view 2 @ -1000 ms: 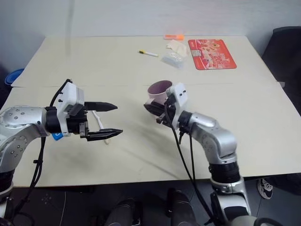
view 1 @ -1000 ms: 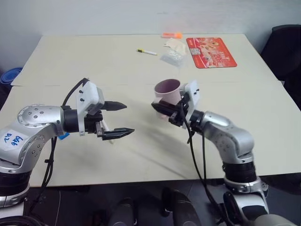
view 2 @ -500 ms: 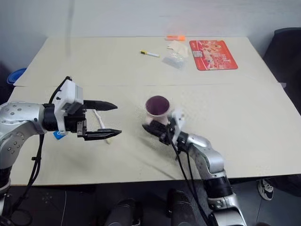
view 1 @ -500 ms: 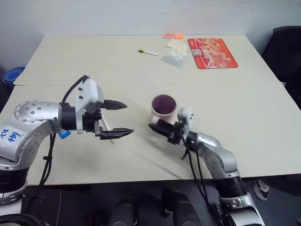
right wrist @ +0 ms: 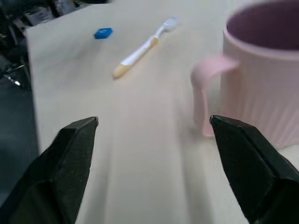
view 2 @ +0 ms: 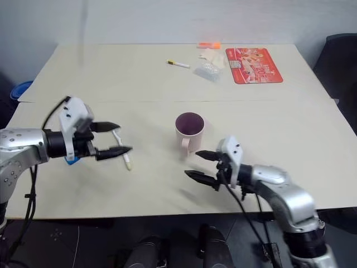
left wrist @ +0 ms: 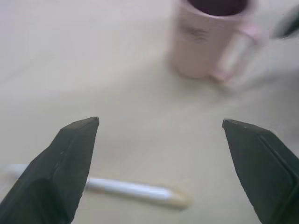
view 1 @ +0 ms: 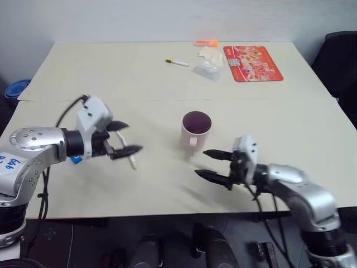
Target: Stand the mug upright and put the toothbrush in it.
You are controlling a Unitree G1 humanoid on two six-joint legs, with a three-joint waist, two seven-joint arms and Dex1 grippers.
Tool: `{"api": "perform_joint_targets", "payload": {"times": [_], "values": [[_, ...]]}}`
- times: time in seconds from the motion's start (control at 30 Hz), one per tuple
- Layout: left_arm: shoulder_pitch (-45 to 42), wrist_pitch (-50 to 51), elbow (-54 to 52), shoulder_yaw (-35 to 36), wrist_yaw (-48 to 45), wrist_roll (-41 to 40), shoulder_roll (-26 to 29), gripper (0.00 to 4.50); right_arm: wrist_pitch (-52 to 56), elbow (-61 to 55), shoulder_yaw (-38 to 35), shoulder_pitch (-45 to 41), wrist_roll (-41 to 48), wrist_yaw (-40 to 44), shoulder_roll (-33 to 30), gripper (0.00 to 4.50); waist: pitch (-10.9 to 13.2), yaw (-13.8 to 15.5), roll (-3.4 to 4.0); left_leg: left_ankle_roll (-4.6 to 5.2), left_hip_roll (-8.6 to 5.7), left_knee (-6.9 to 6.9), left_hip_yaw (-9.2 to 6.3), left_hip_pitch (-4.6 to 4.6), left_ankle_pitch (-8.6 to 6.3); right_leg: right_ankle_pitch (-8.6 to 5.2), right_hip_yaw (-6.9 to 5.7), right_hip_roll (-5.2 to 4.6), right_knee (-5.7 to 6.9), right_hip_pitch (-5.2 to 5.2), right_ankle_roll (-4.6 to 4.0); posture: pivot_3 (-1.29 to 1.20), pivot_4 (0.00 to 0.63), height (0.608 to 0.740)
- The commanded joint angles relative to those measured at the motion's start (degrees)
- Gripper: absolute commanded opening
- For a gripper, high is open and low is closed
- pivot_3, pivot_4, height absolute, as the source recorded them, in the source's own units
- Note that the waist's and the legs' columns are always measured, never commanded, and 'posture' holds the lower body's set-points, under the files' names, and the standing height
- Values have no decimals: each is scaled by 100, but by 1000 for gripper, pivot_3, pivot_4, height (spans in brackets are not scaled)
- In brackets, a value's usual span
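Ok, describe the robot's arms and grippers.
Both arms are silver-grey metal with black joints and loose black cables. Each wrist carries a white block ahead of two black pointed fingers: left gripper, right gripper. The left arm bears a white label with blue handwriting.

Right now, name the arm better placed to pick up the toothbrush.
Left. Its open fingers hover right beside the slim white toothbrush lying flat; the right gripper sits on the near side of the upright pale pink ribbed mug.

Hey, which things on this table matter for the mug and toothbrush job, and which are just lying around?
Job:
- mug, upright
- toothbrush, lying flat by the left gripper

Lying about:
- white marker
- red card
- clear packet
- orange item
- blue piece
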Motion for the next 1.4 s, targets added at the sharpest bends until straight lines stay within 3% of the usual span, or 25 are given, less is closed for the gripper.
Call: {"api": "perform_joint_targets", "payload": {"times": [0.03,0.13,0.33,0.47,0.7,0.87,1.2,1.23,1.4], "values": [[-414,1782,-281,715,1741,506,-749,4500,567,-837,-789,-291,904,-41,-649,4468,-4,38,-7,0,2,-1,-1,4,0,1,-1,2,1,4,-1,0,150,740],[-736,3005,-454,1442,2611,521,-1756,4500,873,-908,-1190,-810,1515,-131,-1133,4468,-6,40,-17,1,-1,-1,5,0,-1,2,6,-1,4,-2,1,0,150,740],[-983,3108,471,1585,4022,225,-2648,4500,982,-656,-1195,-1652,2061,-564,-1160,4468,-11,58,-33,-5,-1,-2,2,0,2,3,2,-9,5,-4,0,0,150,740],[-1555,3108,1621,1466,4610,-206,-2889,4500,907,-678,-981,-1776,2034,-867,-988,4468,-23,87,-53,-6,-2,3,-1,-1,4,7,-3,-11,7,-1,-4,0,150,740],[-2334,3108,3551,865,5306,-1017,-2792,4500,703,-880,-709,-1755,1923,-1269,-718,4468,-24,68,-53,-5,-6,1,6,-1,4,9,-3,-17,6,-3,0,0,150,740],[-2500,3108,4143,822,6026,-1565,-2695,3367,677,-984,-736,-1711,1969,-1505,-711,4500,-29,73,-50,-9,-8,2,8,10,7,9,3,-20,14,0,0,0,150,740],[-2689,3108,4496,1147,6910,-1886,-2723,535,748,-1053,-938,-1480,2245,-1573,-958,4500,-30,73,-51,-9,-10,1,10,9,7,9,1,-21,13,0,0,0,150,740],[-2658,3108,4481,1168,6975,-1923,-2718,334,778,-1024,-969,-1452,2314,-1571,-994,4500,-30,73,-51,-9,-10,1,10,9,7,9,1,-20,14,1,0,0,150,740],[-2702,2917,4324,1124,6780,-1580,-2465,176,775,-926,-1023,-1392,2300,-1446,-1231,4500,-30,65,-51,-9,-9,1,13,10,7,9,2,-19,13,0,0,0,150,740]]}}
